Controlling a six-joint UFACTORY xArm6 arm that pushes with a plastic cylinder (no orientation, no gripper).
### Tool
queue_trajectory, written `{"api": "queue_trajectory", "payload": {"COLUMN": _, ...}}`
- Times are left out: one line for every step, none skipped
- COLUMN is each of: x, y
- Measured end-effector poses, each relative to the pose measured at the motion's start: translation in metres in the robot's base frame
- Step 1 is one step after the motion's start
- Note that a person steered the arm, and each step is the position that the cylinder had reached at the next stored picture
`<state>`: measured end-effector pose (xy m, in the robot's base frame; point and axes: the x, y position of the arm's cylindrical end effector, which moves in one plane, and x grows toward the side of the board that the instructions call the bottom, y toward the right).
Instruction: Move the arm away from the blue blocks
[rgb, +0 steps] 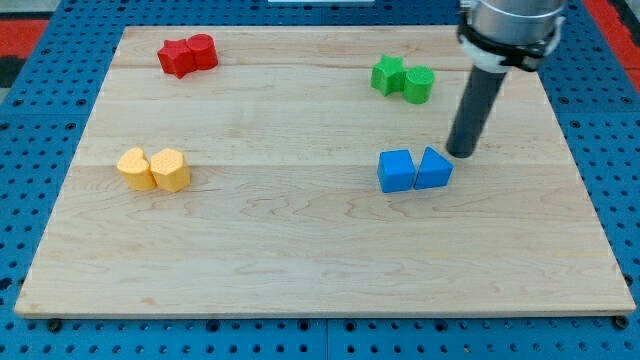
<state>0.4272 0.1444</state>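
Two blue blocks sit side by side right of the board's middle: a blue cube (396, 171) and a blue triangular block (433, 168), touching each other. My tip (462, 153) stands just to the upper right of the blue triangular block, very close to it; I cannot tell whether it touches. The dark rod runs up from the tip to the arm's grey end at the view's top right.
A green star block (388, 75) and a green cylinder (419, 85) lie above the blue pair. A red star block (176, 58) and a red cylinder (203, 51) are at top left. Two yellow blocks (152, 169) are at left. The wooden board (320, 270) rests on a blue pegboard.
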Motion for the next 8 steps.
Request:
{"api": "queue_trajectory", "payload": {"x": 0.0, "y": -0.017}}
{"api": "queue_trajectory", "payload": {"x": 0.0, "y": -0.033}}
{"api": "queue_trajectory", "payload": {"x": -0.001, "y": -0.034}}
{"api": "queue_trajectory", "payload": {"x": -0.021, "y": -0.007}}
{"api": "queue_trajectory", "payload": {"x": -0.029, "y": 0.005}}
{"api": "queue_trajectory", "payload": {"x": -0.029, "y": 0.01}}
{"api": "queue_trajectory", "payload": {"x": -0.029, "y": 0.014}}
{"api": "queue_trajectory", "payload": {"x": -0.029, "y": 0.017}}
